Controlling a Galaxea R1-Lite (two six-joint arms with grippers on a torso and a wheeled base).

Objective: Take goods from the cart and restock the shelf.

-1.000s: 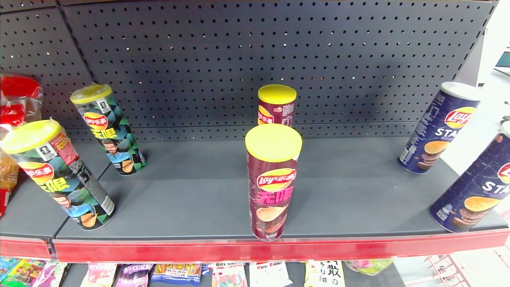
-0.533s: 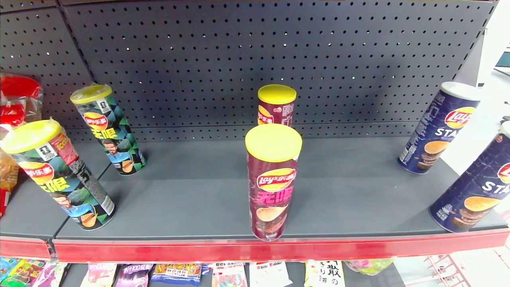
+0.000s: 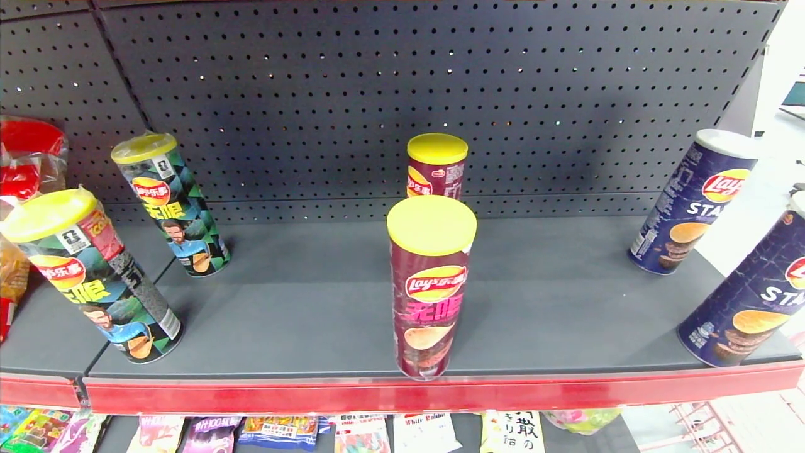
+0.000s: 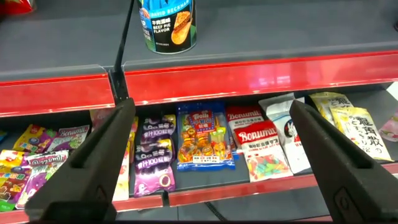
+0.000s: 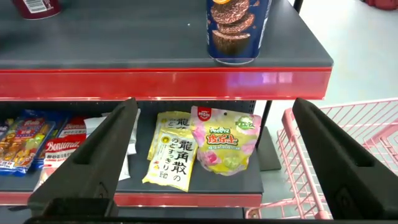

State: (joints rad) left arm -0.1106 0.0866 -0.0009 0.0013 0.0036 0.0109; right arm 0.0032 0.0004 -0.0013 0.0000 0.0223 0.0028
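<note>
On the grey shelf (image 3: 302, 314), six chip cans in all, each standing on its base.

Two maroon with yellow lids: the front maroon can (image 3: 430, 296) at the red front edge of the shelf, and the rear maroon can (image 3: 436, 168) directly behind it, close to the pegboard back wall (image 3: 377, 94).

Two green-patterned with yellow lids, both well apart to the left of the front maroon can: the front green can (image 3: 94, 277) about level with it, the rear green can (image 3: 173, 207) farther back.

Two dark blue with silver lids, both well apart to its right: the front blue can (image 3: 748, 302) near the shelf end, the rear blue can (image 3: 692, 204) behind that.

Below the front maroon can, on the lower shelf, a row of flat snack bags (image 3: 283, 431); exact number not countable.

Left gripper (image 4: 211, 104): spread wide, holding nothing, lower than the front maroon can and to its left, facing the snack bags.

Right gripper (image 5: 214, 102): also spread wide and empty, lower and to its right, with one pink wire cart (image 5: 291, 140) past the shelf end.
</note>
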